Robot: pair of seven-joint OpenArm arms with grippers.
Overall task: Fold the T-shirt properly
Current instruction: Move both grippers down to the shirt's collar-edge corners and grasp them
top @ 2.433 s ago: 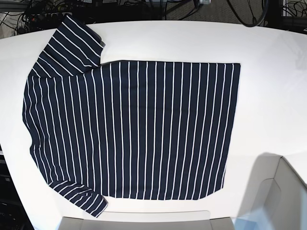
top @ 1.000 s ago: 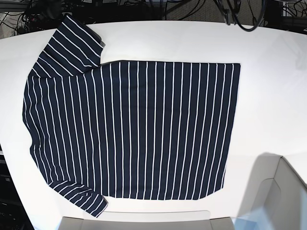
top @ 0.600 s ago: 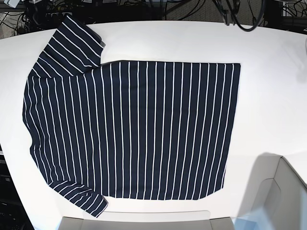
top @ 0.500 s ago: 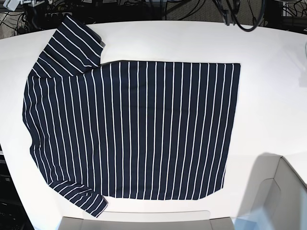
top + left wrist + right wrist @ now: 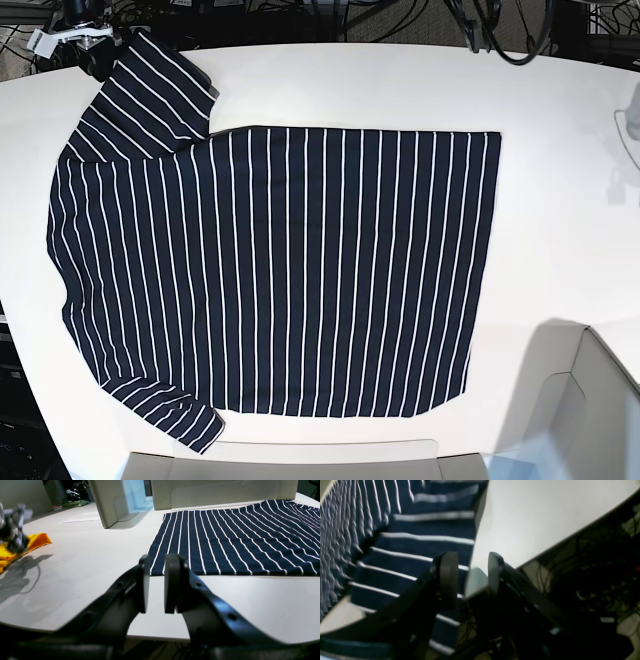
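The T-shirt, dark navy with thin white stripes, lies spread flat on the white table. One sleeve points to the far left corner. My right gripper is at that far left corner, just off the sleeve's tip. In the right wrist view it is open and empty, over the table edge beside the striped cloth. My left gripper is empty, its fingers a narrow gap apart, low over the table edge short of the shirt's hem corner.
Beige box walls stand at the table's near side and near right corner, also in the left wrist view. A yellow cloth and a blurred grey device lie far left there. Cables hang behind the table.
My right gripper has come into the base view at the far left corner by the sleeve. A faint blurred shape has appeared at the right edge. The shirt has not moved.
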